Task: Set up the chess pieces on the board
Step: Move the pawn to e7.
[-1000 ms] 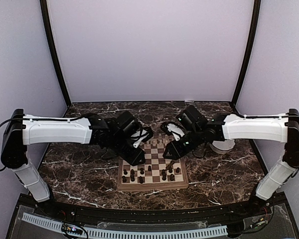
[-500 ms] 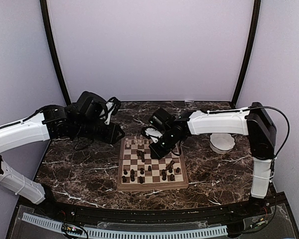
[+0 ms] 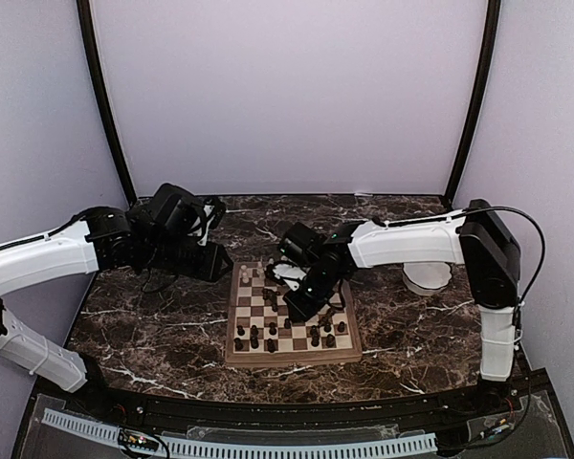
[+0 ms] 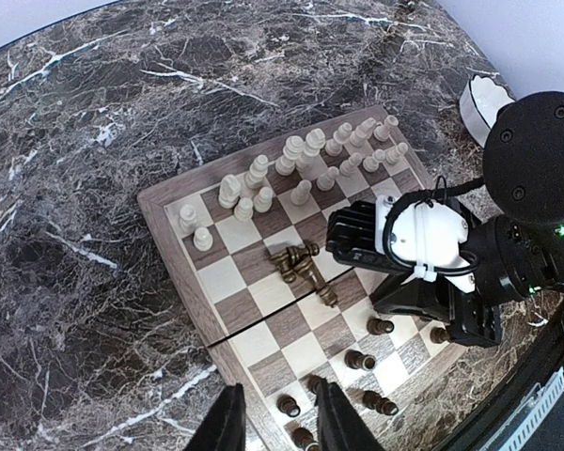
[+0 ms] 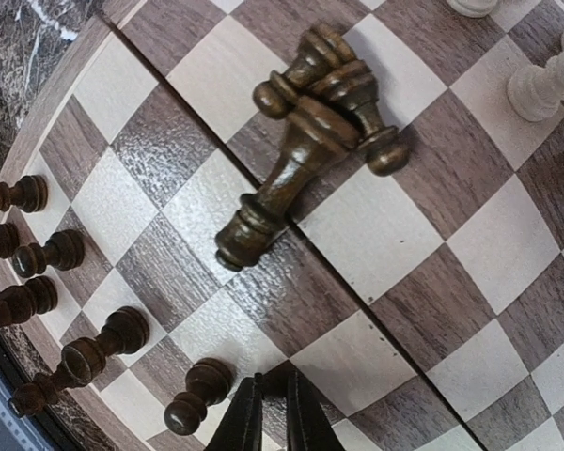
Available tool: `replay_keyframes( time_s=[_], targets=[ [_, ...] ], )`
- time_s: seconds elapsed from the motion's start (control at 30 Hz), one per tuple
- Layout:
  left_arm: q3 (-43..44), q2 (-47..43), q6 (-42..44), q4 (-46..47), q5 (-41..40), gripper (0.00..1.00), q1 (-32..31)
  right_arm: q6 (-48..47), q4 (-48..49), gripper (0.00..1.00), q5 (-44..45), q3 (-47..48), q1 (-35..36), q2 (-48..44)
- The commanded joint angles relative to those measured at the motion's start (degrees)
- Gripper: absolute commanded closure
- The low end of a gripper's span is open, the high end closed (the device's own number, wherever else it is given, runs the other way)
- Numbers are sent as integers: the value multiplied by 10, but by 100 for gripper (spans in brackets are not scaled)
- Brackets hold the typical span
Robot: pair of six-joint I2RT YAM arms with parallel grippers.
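The board (image 3: 292,359) lies mid-table. Cream pieces (image 3: 258,275) stand along its far rows and dark pieces (image 3: 316,335) along its near rows. A few dark pieces (image 5: 310,122) lie toppled in a heap on the middle squares, also seen in the left wrist view (image 4: 301,263). My right gripper (image 3: 292,306) hovers low over the board's middle, near side of the heap. Its jaws (image 5: 263,418) are shut on a small dark piece, beside a standing dark pawn (image 5: 197,390). My left gripper (image 3: 220,260) is off the board's far left corner, open and empty (image 4: 277,427).
A white scalloped bowl (image 3: 428,277) stands right of the board, also in the left wrist view (image 4: 479,94). Dark marble table (image 3: 153,335) surrounds the board. The right arm's wrist (image 4: 423,240) hangs over the board's right half. Black frame posts stand at the back corners.
The left arm has pulled back from over the board to its far left. The right gripper has swung left and down over the board's middle.
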Motion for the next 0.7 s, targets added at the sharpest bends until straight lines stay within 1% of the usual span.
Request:
replay_keyframes(
  time_s=[0.0,0.3,0.43,0.67],
  targets=[
    [-9,-12,-7,-2,5,71,3,-13,0,88,-16,8,15,8],
    [-7,-3,-11,-1,13,71,2,-23,-4,88,-16,0,17,3],
    [-7,-1,-13,-2,12,71,3,-24,-10,88,10,-3,16,-4],
    [-2,2,-9,-7,17,71,3,-10,-11,89,32,29,6,17]
  ],
)
